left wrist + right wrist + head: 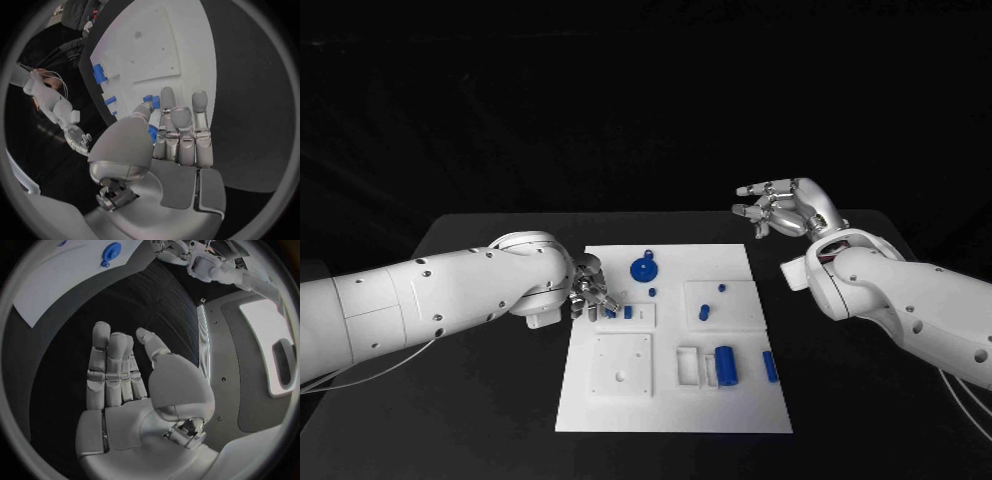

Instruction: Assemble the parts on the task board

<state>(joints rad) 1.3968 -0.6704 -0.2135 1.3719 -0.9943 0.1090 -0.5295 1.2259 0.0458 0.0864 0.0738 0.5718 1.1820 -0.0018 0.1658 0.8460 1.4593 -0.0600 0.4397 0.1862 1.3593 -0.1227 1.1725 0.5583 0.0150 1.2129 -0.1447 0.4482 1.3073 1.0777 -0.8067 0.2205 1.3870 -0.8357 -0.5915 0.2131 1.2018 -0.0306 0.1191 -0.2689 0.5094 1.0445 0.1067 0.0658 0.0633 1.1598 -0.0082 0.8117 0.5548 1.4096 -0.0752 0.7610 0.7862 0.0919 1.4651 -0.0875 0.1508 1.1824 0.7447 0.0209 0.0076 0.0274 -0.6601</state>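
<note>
The white task board (672, 405) lies in the middle of the black table. On it are a round blue part (643, 268), small blue parts (629, 312), a blue cylinder (727, 364) and a blue bar (770, 366). My left hand (589, 290) hangs over the board's left edge, fingers pointing down beside the small parts. In the left wrist view that hand (178, 142) has its fingers curled towards the thumb, and a blue sliver (152, 132) shows between thumb and fingers; I cannot tell if it is held. My right hand (783, 210) is raised beyond the board's far right corner, holding nothing; its fingers are bent towards the thumb.
The board carries white raised blocks, a square plate (623, 365) near its front left and a slotted holder (689, 365) beside the cylinder. Bare black table (473, 400) lies on both sides of the board.
</note>
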